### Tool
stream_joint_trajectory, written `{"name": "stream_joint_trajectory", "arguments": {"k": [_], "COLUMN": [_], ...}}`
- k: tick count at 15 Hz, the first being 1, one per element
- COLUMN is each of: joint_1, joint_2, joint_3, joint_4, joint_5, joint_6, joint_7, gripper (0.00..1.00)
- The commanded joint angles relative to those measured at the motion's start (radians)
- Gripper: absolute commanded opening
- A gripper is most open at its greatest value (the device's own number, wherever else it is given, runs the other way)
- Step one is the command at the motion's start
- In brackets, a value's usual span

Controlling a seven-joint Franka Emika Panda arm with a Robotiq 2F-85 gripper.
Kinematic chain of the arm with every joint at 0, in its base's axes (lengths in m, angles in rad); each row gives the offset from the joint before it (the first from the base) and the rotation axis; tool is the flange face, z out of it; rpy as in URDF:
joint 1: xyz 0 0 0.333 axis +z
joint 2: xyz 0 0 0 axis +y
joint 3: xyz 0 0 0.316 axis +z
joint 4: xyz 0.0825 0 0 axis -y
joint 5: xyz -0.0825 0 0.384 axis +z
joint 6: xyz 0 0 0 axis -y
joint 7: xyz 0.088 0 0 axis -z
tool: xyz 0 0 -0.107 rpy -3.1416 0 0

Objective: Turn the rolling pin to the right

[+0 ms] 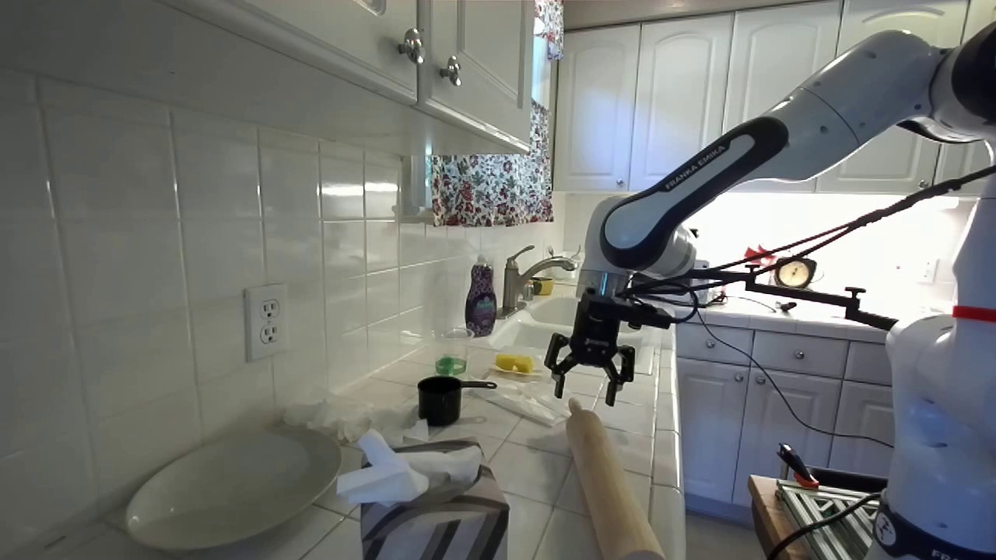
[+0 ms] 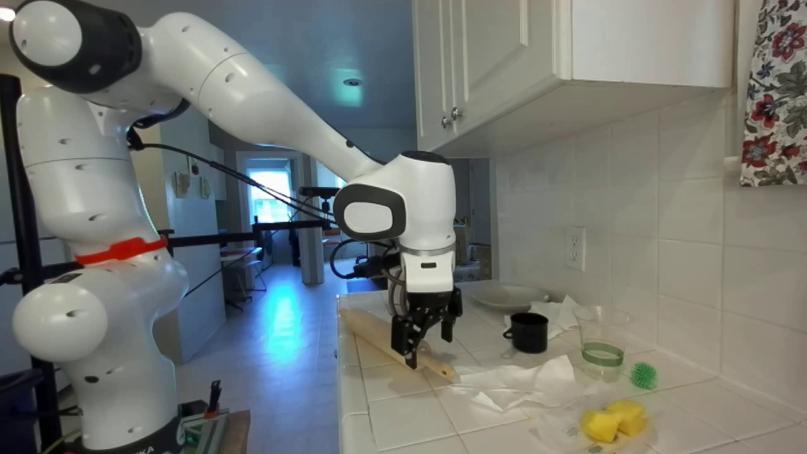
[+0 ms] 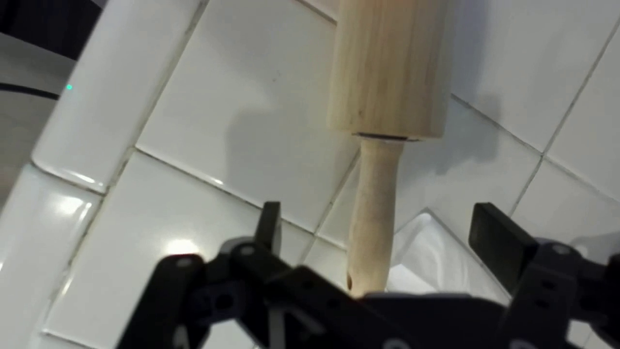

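Observation:
The rolling pin (image 1: pixel 611 486) is a pale tan wooden cylinder lying on the white tiled counter, lengthwise near its open edge. It also shows in an exterior view (image 2: pixel 372 331), partly behind the fingers. In the wrist view the pin's body (image 3: pixel 392 68) is at the top and one thin handle runs down between the fingers, its end hidden by the gripper. My gripper (image 1: pixel 584 390) points down over that handle, as another exterior view also shows (image 2: pixel 430 349). Its fingers in the wrist view (image 3: pixel 382 230) are wide open, one on each side of the handle, holding nothing.
A patterned tissue box (image 1: pixel 436 521) stands beside the pin. A black cup (image 1: pixel 440 400), a white oval plate (image 1: pixel 233 490) and a clear cup (image 2: pixel 602 343) are toward the wall. Crumpled clear wrap (image 2: pixel 529 381) lies by the handle end. Yellow pieces (image 2: pixel 615 419) lie beyond.

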Motion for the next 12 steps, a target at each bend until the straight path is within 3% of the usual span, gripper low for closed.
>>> {"name": "stream_joint_trajectory", "arguments": {"k": [1, 2, 4, 12], "joint_1": [-0.010, -0.012, -0.011, -0.007], "joint_2": [0.025, 0.030, 0.041, 0.084], "joint_3": [0.000, 0.003, 0.002, -0.003], "joint_4": [0.043, 0.050, 0.066, 0.101], "joint_5": [-0.057, -0.084, -0.111, -0.139], "joint_6": [-0.044, -0.046, -0.050, -0.048], "joint_7": [-0.026, -0.017, -0.022, -0.036], "gripper": [1.00, 0.75, 0.66, 0.03]}}
